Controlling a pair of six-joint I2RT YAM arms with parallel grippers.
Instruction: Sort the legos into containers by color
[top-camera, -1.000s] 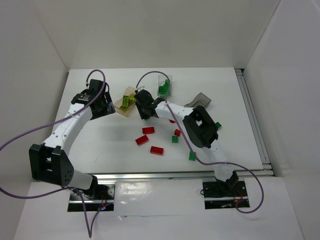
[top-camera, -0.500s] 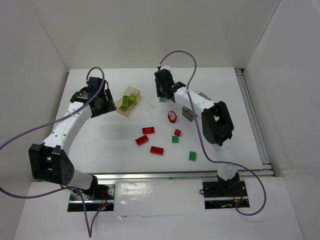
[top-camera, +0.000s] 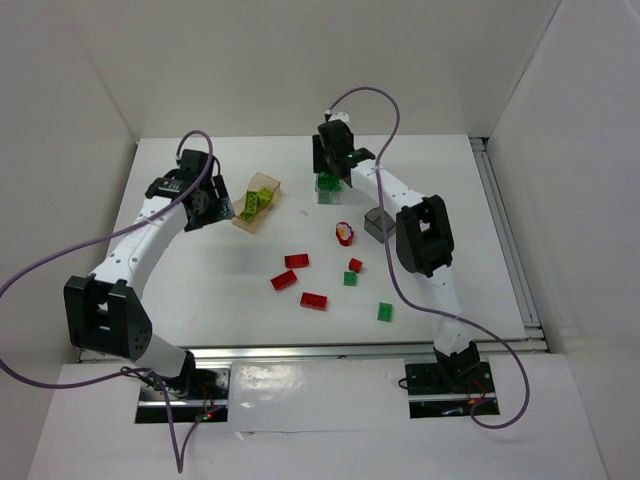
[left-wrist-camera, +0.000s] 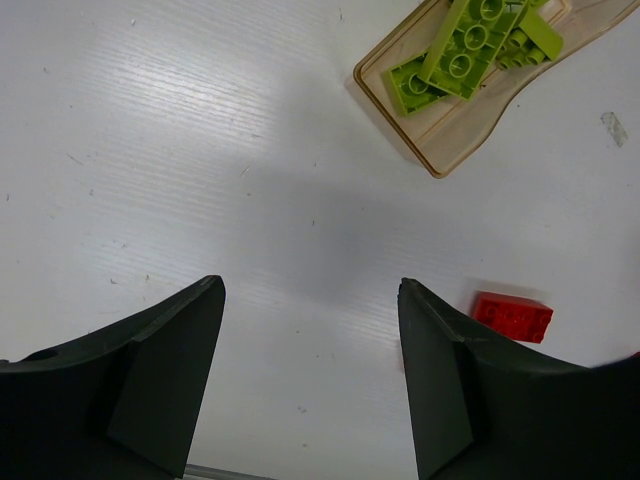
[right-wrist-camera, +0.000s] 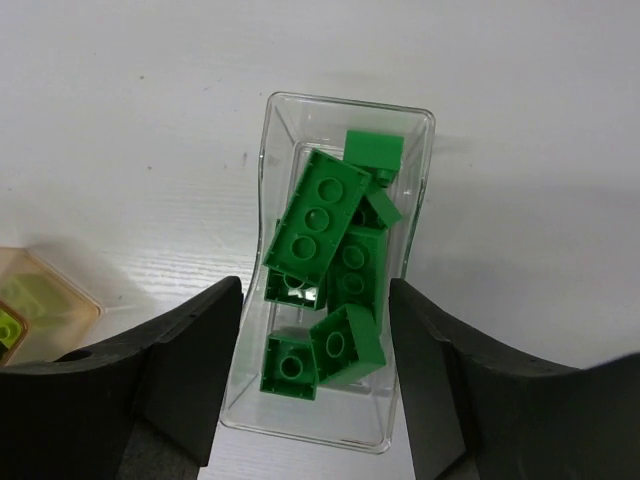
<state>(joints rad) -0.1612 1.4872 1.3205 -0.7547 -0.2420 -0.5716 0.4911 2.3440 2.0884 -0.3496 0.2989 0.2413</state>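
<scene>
The right hand (right-wrist-camera: 315, 300) hangs open directly above the clear plastic box (right-wrist-camera: 300, 115), where dark green studded bricks (right-wrist-camera: 318, 220) collect by colour. The left hand (left-wrist-camera: 310, 290), open and empty, hovers near the orange-tan box (left-wrist-camera: 450, 150).

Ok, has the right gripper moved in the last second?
Yes. In the top view the right gripper has swung from beside the orange-tan container towards the table's far side, over the clear container holding green legos.
</scene>
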